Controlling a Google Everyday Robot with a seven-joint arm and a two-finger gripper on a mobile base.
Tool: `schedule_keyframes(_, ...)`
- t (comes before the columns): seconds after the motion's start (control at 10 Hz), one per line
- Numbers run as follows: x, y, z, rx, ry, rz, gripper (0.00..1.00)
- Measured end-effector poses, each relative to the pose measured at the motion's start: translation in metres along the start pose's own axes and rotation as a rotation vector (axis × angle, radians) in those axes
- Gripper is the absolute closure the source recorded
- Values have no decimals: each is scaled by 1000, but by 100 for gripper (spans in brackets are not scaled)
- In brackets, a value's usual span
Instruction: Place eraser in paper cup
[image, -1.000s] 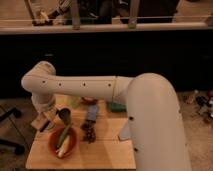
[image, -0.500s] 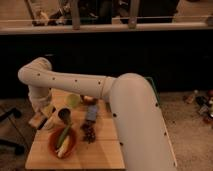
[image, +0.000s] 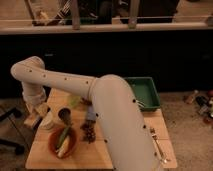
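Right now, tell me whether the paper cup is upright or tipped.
Upright, it seems: the paper cup stands rim-up beside the dark grey cup. The gripper hangs just left of it.

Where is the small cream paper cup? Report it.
In the camera view, the small cream paper cup sits near the table's left edge, beside the dark grey metal cup, with the gripper just left of it.

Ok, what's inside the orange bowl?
A long green-and-white item lies in the orange bowl; the floor beneath it is hidden. The end effector hovers beside the paper cup.
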Motion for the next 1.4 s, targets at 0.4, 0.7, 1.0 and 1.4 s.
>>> schedule_keyframes(0.4, 4, -12, 4, -31, -29, -26, 97)
schedule_keyframes(0.7, 14, -6, 6, -37, -44, -15, 97)
schedule_keyframes(1.0, 18, -4, 9, -31, -56, -6, 97)
schedule_keyframes(1.4, 28, -1, 18, -15, -66, 16, 97)
